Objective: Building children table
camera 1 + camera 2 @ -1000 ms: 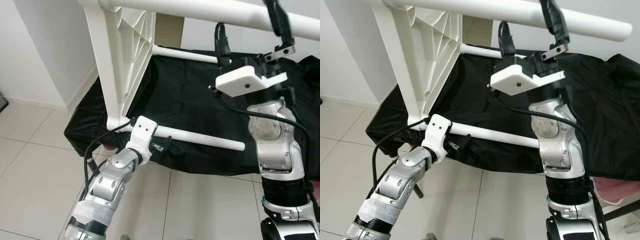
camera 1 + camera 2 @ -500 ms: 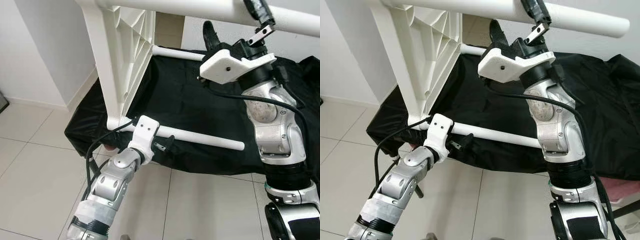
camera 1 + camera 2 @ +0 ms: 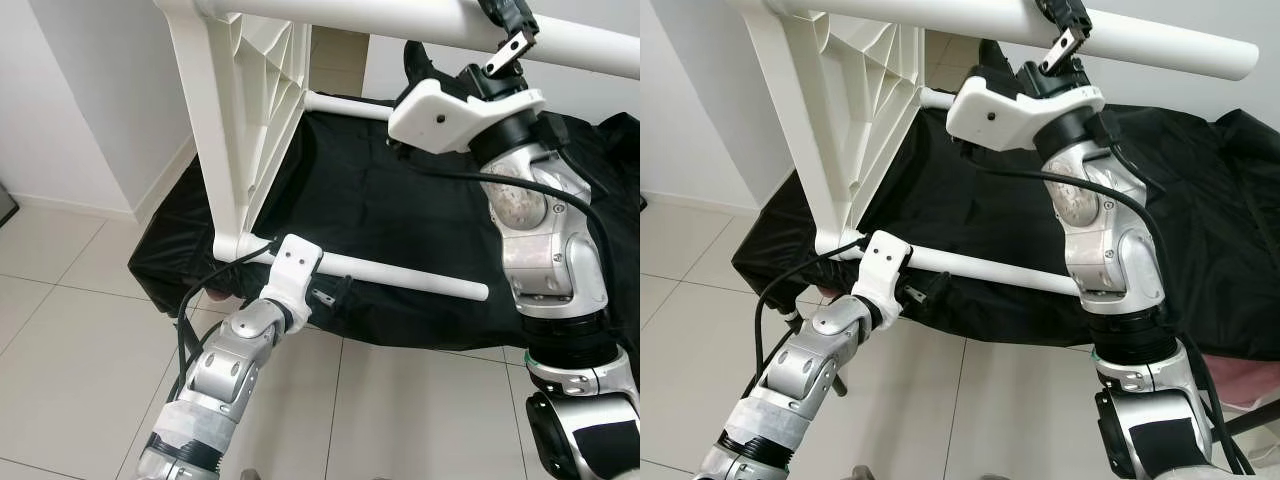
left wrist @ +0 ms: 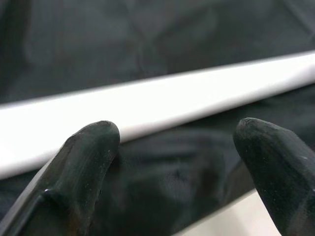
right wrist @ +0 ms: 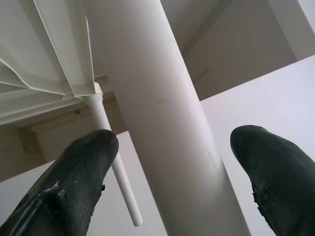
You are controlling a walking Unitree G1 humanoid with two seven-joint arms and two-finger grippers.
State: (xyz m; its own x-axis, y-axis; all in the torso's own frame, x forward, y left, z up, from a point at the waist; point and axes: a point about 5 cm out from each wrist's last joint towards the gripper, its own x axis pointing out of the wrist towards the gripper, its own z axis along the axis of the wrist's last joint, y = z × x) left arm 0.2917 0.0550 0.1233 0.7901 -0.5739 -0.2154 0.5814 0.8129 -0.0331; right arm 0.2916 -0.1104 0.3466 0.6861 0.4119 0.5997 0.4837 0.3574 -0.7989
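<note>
Left eye view: ribbed white table [image 3: 250,110] tipped sideways, right gripper [image 3: 470,45] spread around 1 leg [image 3: 400,18].

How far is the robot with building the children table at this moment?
Well along: the white table top, on its side over the black cloth, already carries four legs. In hand: the right gripper has its fingers open around the upper leg, and the left gripper, also open, is at the lower leg. Whether any leg is missing or loose cannot be seen. Turning the table upright remains.
</note>
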